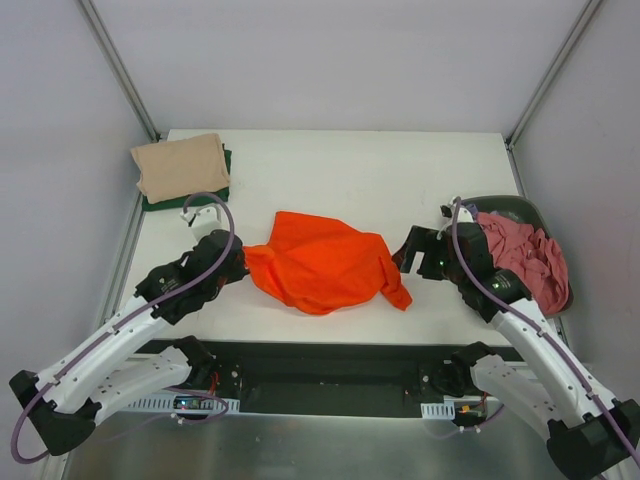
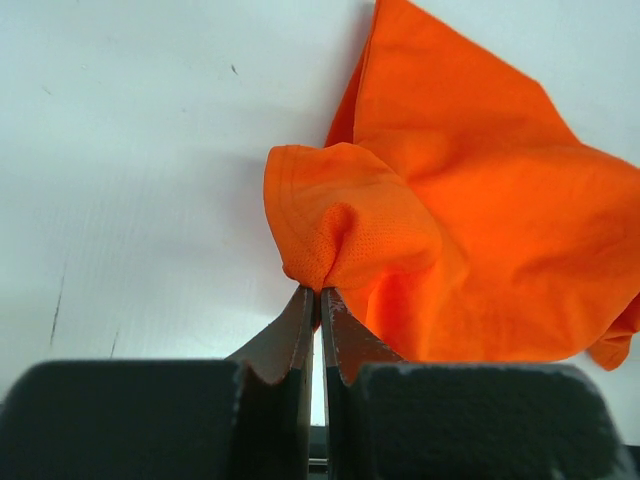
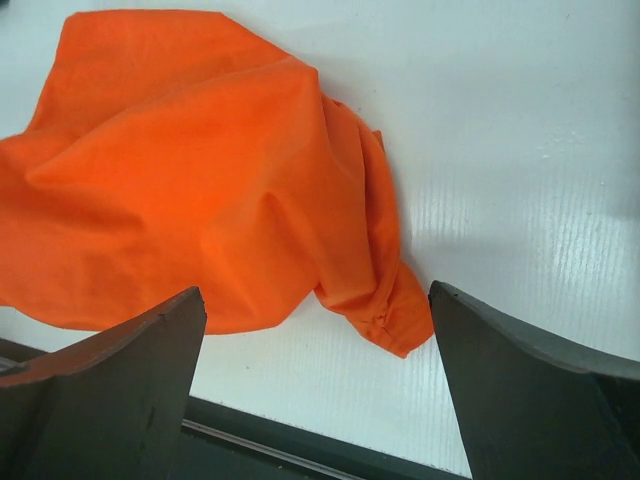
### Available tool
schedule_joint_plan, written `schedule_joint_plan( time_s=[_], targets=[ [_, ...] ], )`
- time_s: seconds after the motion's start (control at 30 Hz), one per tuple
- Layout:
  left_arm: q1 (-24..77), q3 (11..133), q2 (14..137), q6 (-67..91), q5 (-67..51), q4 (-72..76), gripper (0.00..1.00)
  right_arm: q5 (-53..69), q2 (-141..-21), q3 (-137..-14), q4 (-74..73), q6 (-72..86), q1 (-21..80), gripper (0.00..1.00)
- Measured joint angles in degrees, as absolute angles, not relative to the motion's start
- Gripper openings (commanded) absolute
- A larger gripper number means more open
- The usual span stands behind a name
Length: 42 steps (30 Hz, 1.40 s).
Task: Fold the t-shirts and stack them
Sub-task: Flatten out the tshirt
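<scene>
The left gripper is pinched fully together on a small bunched fold at the near edge of the crumpled bright orange cloth t-shirt, which spreads away from its fingertips across the white table. The right gripper stands wide apart and holds nothing; the orange shirt's loose end lies just ahead of it, between the lines of its two fingers but touching neither. Behind and outward of the right gripper sits a dark grey oval basket holding a rumpled dusty pink t-shirt. Well beyond the left gripper, toward the far corner, a folded beige t-shirt rests on a folded dark green t-shirt.
</scene>
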<state>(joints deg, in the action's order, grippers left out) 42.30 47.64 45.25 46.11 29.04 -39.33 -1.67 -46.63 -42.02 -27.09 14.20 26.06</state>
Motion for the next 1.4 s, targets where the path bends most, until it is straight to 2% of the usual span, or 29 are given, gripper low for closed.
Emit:
schedule_joint_plan(
  time_s=[0.17,0.33,0.5,0.6,0.67,0.8,0.9,0.93,1.0,1.17,1.3,1.4],
  targets=[
    [42.3,49.8,44.2,45.1,30.8,-39.9,0.00,-0.1,-46.7,-39.3,-25.5,13.5,26.1,0.96],
    [42.3,50.2,43.8,44.5,32.4,-40.0,0.00,1.6,-53.4,-37.5,-26.2,12.8,26.1,0.99],
    [42.3,48.6,43.7,44.6,32.9,-39.9,0.00,7.1,-59.5,-32.4,-23.9,12.6,26.2,0.85],
    [42.3,47.0,43.4,44.9,32.9,-39.6,0.00,10.0,-64.5,-32.1,-22.7,12.0,26.9,0.81],
    [42.3,45.6,42.6,45.1,32.8,-39.2,0.00,10.1,-67.7,-32.2,-22.2,11.3,28.1,0.73],
    [42.3,42.7,40.7,45.6,31.8,-38.7,0.00,8.8,-72.9,-34.8,-21.8,10.3,30.5,0.51],
    [42.3,40.5,38.2,46.0,31.5,-38.3,0.00,6.6,-76.2,-37.1,-22.3,9.9,32.7,0.27],
    [42.3,39.9,37.3,46.0,31.5,-38.3,0.00,6.0,-77.2,-37.6,-22.1,9.8,33.6,0.15],
    [42.3,39.4,35.4,46.0,31.1,-38.4,0.00,4.6,-78.7,-38.9,-22.5,10.5,35.0,0.01],
    [42.3,39.5,27.9,45.2,30.0,-38.2,0.00,-0.5,-77.1,-41.6,-23.9,11.6,36.9,0.01],
    [42.3,43.7,24.2,42.7,30.0,-38.5,0.00,-4.4,-65.5,-43.7,-25.5,11.5,37.0,0.01],
    [42.3,50.0,24.0,39.9,30.0,-38.0,0.00,-7.4,-56.7,-50.0,-27.8,10.6,37.0,0.01]
  ],
)
